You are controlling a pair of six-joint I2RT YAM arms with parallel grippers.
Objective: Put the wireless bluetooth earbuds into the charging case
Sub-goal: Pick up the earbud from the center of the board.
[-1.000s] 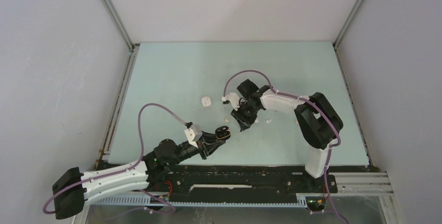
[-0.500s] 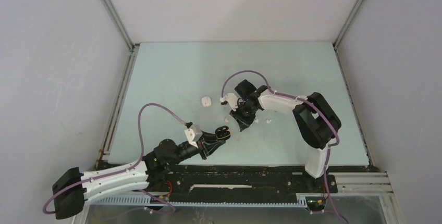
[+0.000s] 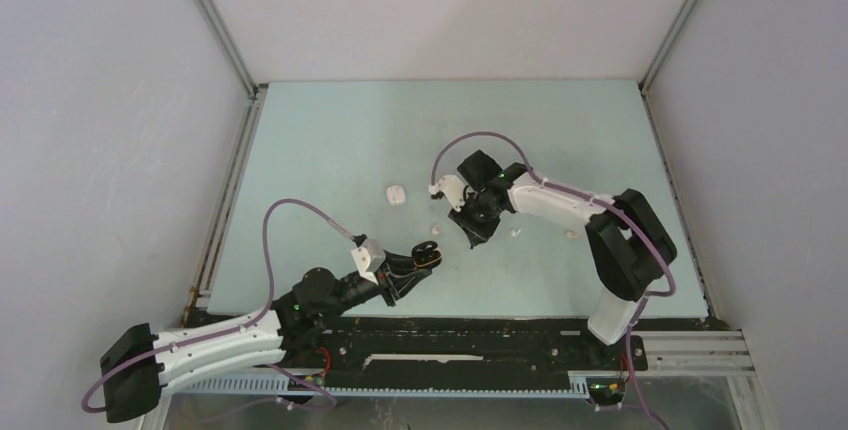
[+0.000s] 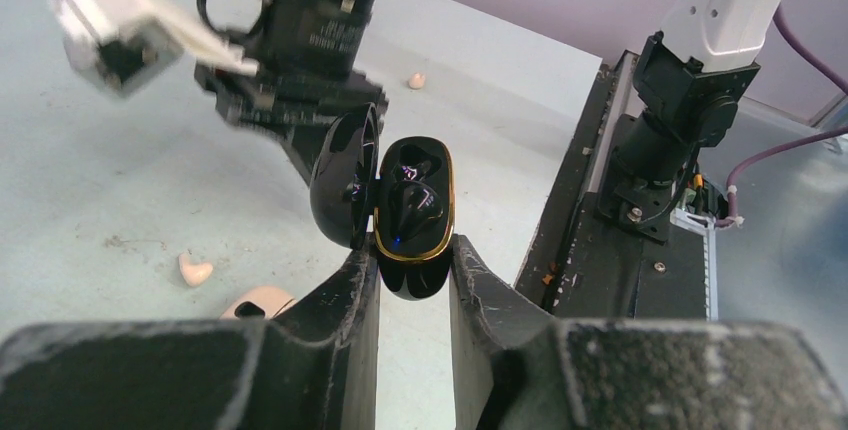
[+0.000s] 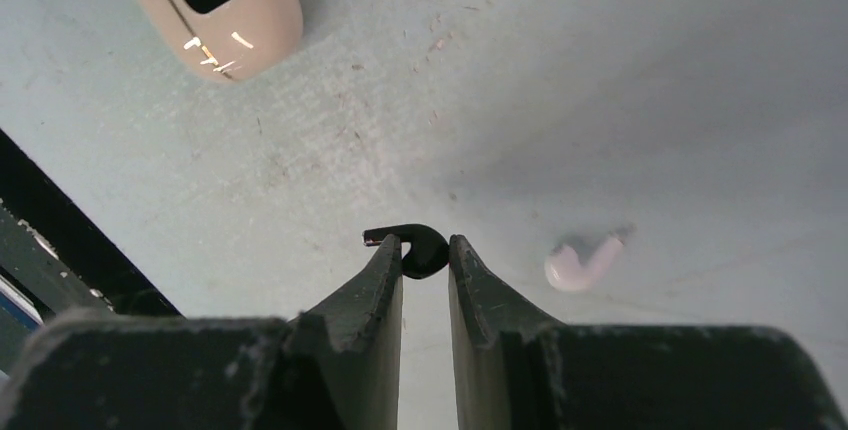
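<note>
A printed label (image 4: pixel 322 35) on the right arm's wrist housing shows in the left wrist view, but its text is too small to read.

At the left, the left gripper (image 3: pixel 428 252) clamps a glossy black charging case with a gold rim (image 4: pixel 413 212) by its lower body. The case is held clear of the table with its lid swung open to the left. Only the left wrist view shows the dark moulded hollows inside; from above the case is just a black lump with a gold rim.

Farther back lies a pale pinkish-beige pebble-shaped case (image 3: pixel 396 194). Both wrist views show a dark oval patch on its top.

Three whitish earbuds lie loose on the table. The first earbud (image 3: pixel 436 228) is just left of the right gripper (image 3: pixel 470 232). The second earbud (image 3: pixel 517 233) and third earbud (image 3: pixel 571 234) are to its right.

The right gripper is near the open case, its fingers pinching a small black curved earbud (image 5: pixel 415 250), which shows only in its own wrist view.

The pale green table mat (image 3: pixel 330 140) is scuffed. White walls (image 3: pixel 450 10) with aluminium corner posts (image 3: pixel 215 20) close it in, and a black rail (image 3: pixel 470 328) runs along the near edge.
</note>
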